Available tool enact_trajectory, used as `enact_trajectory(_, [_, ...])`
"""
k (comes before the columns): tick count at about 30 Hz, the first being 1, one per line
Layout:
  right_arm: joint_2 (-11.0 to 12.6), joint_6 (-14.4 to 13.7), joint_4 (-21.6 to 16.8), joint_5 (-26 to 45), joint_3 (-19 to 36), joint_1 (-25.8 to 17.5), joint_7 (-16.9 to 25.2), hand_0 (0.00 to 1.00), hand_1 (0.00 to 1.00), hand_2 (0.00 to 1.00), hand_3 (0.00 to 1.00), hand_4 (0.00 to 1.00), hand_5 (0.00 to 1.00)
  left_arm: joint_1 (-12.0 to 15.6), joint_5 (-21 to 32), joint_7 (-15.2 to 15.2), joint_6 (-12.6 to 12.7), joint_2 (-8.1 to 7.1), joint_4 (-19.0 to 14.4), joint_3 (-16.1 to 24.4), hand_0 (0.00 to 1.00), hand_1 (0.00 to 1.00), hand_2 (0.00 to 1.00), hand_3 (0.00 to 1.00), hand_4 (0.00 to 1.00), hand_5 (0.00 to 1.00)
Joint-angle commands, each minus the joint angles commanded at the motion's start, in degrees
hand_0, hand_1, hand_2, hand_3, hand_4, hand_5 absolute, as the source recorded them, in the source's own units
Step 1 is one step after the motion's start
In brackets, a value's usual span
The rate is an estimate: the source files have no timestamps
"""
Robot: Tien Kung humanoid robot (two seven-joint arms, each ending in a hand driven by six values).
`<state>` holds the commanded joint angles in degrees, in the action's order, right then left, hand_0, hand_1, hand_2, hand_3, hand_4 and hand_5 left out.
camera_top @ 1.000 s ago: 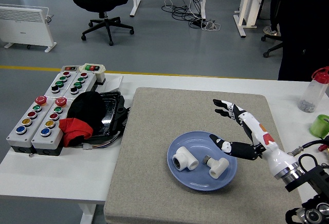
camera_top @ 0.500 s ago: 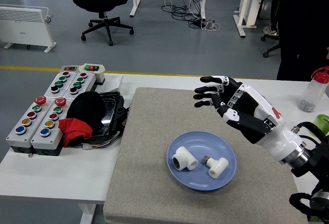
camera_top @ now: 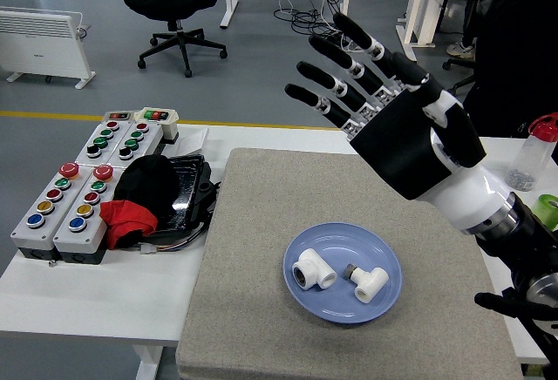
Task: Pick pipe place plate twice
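A blue plate (camera_top: 384,299) rests on the grey mat (camera_top: 261,223) near the table's front. Two white pipe fittings lie in it: a tee-shaped one (camera_top: 313,272) on the left and another with a grey end (camera_top: 367,282) on the right. My right hand (camera_top: 349,75) is raised high above the mat and close to the camera, its palm toward me. Its black fingers (camera_top: 327,49) are spread wide and point up and left, holding nothing. The left arm does not show.
Several grey button boxes (camera_top: 74,193) stand at the left. Beside them lies a black tray (camera_top: 187,184) with a black and red cloth (camera_top: 139,201). A clear bottle with a red cap (camera_top: 532,153) and a green cup (camera_top: 545,213) stand at the right edge.
My right hand has lifted from beside the plate, up toward the camera, turning so its palm faces me. Both fittings have stayed in the plate.
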<state>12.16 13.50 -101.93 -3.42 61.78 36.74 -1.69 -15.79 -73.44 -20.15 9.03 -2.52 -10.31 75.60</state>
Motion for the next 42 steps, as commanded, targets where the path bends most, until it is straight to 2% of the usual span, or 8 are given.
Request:
enact_trajectory(10, [-2.39,-1.08,0.0,20.0,-0.24,2.9,1.51,0.823,0.758,0.75,0.846,0.533,0.571,-0.3,0.13,0.1,0.22,-0.03,0.0,-0.2,0.715,0.739,0.704,0.648,0.395,0.998])
enact_trajectory(15, [-2.66,-2.99,0.0,17.62,-0.22,2.91,2.31,0.823,0.758,0.75,0.846,0.533,0.571,-0.36,0.09,0.12,0.1,-0.01,0.0,-0.37,0.715,0.739,0.704,0.648,0.395,0.998])
enact_trajectory(16, [-2.58,-3.69,0.0,16.5,-0.1,2.9,2.47,0.794,0.652,0.604,0.822,0.526,0.554,-0.36,0.11,0.13,0.1,-0.02,0.0,-0.38,0.715,0.739,0.704,0.647,0.395,0.998])
enact_trajectory(22, [-2.14,-6.81,0.0,14.57,0.46,2.55,4.01,0.778,0.636,0.577,0.785,0.522,0.536,-0.26,0.0,0.12,0.12,-0.03,0.0,-0.3,0.714,0.739,0.704,0.647,0.395,0.998])
enact_trajectory(29, [-2.38,-5.6,0.0,21.07,-0.04,2.93,3.34,0.749,0.636,0.604,0.778,0.518,0.526,-0.27,-0.15,0.07,0.04,-0.02,0.0,-0.24,0.714,0.739,0.704,0.648,0.395,0.998])
enact_trajectory(33, [-2.5,-7.77,0.0,16.63,-0.16,2.83,4.78,0.749,0.636,0.604,0.778,0.518,0.526,-0.27,-0.23,0.06,0.02,-0.01,0.0,-0.19,0.714,0.739,0.704,0.648,0.395,0.998])
enact_trajectory(34, [-2.46,-7.88,0.0,15.78,-0.11,2.8,4.98,0.797,0.704,0.682,0.776,0.497,0.499,-0.28,-0.22,0.06,0.01,0.0,0.0,-0.21,0.714,0.738,0.703,0.647,0.395,0.998])
enact_trajectory(42, [-2.37,-6.82,0.0,13.22,-0.32,2.3,5.84,0.804,0.72,0.699,0.745,0.481,0.484,-0.22,-0.39,0.07,-0.01,0.0,0.0,-0.07,0.714,0.739,0.704,0.648,0.395,0.998])
